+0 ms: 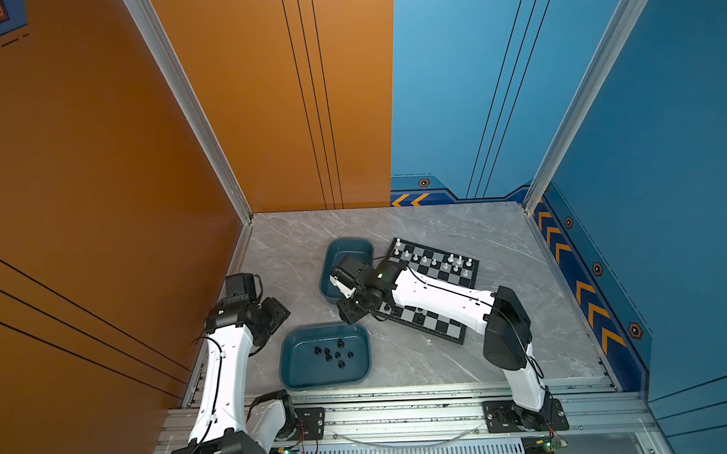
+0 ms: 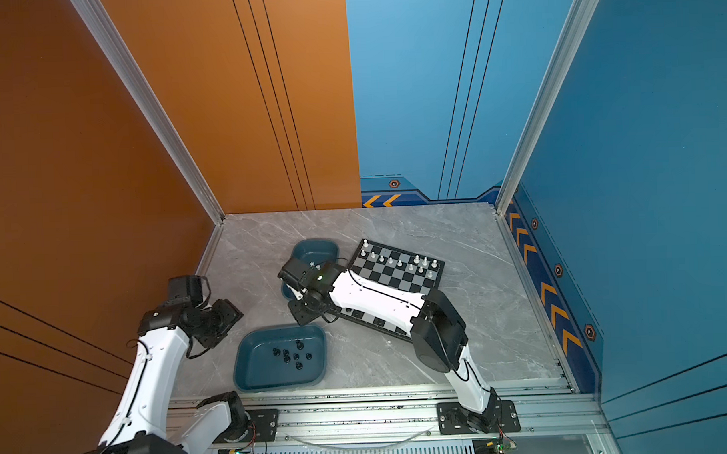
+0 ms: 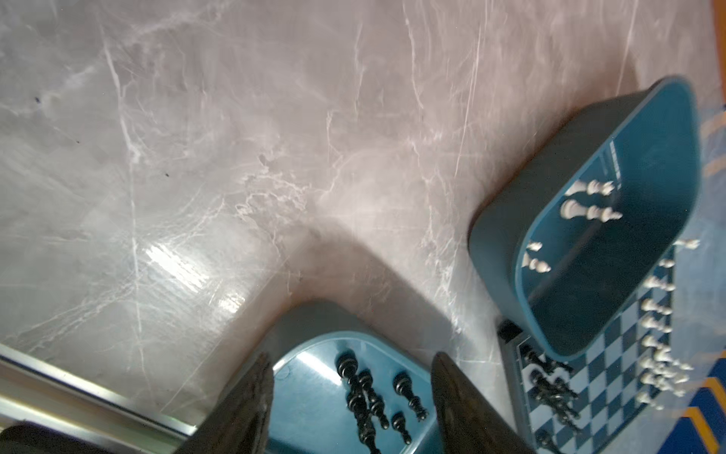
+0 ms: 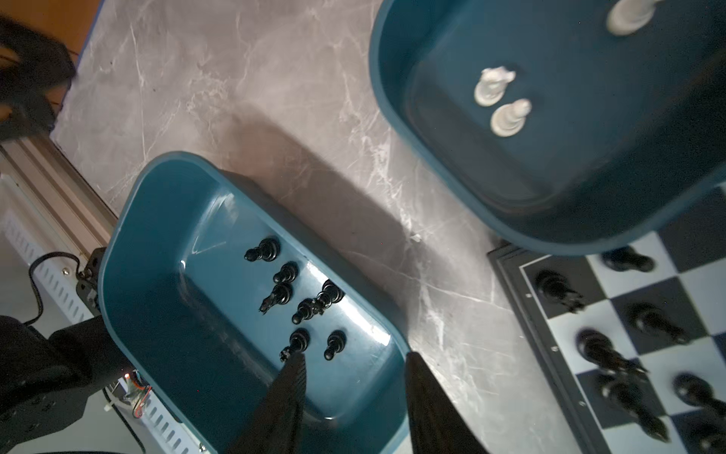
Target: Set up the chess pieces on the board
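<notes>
Where the table meets the front rail, the near tray holds several black chess pieces. The left fingers hang near that tray's far left corner, parted, with nothing between them. The right fingers hover by the tray's far edge, close to the board's near corner, moderately parted and likewise empty. Beyond them lies the board, skewed on the table. Other black chess pieces stand on its near rows, partly hidden under the right arm, and white chess pieces stand on its far rows. Just left of the board, the far tray contains a few white ones.
</notes>
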Controlling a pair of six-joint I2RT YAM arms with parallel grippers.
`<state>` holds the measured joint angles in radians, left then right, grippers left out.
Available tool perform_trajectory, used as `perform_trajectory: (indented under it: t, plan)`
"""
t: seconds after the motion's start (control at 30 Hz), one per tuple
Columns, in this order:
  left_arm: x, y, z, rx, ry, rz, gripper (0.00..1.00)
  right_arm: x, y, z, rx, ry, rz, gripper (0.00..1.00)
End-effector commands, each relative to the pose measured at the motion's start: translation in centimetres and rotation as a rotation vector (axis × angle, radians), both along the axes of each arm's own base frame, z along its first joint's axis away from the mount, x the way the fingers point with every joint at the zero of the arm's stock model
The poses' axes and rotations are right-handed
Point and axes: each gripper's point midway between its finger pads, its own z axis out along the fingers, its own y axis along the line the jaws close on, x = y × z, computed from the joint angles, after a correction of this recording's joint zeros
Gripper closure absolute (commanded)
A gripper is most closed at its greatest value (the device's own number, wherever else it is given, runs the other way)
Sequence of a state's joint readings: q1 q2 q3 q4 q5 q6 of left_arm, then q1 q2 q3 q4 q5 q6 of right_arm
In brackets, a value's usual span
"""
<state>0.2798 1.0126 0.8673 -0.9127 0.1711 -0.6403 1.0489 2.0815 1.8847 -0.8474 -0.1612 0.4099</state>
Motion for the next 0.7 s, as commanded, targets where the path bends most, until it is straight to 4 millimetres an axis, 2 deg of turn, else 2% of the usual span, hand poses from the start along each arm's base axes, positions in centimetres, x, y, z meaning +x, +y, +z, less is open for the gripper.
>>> perform_trajectory:
  t: [0.0, 0.23, 0.43, 0.67]
  plan:
    - [1.0, 0.0, 1.2, -0.043, -0.047, -0.040, 0.34, -1.8, 0.4, -1.6, -0.043, 0.061, 0.049, 0.56]
    - [1.2, 0.6, 0.6, -0.048, -0.035, -0.056, 0.35, -3.6, 1.9, -4.5, -0.097, 0.068, 0.102, 0.58]
    - [1.2, 0.4, 1.4, -0.055, -0.067, -0.039, 0.35, -3.9, 1.8, -5.5, -0.123, 0.071, 0.122, 0.62]
    - [0.7, 0.4, 0.9, -0.054, -0.058, -0.017, 0.36, -4.0, 1.4, -6.4, -0.147, 0.081, 0.136, 0.67]
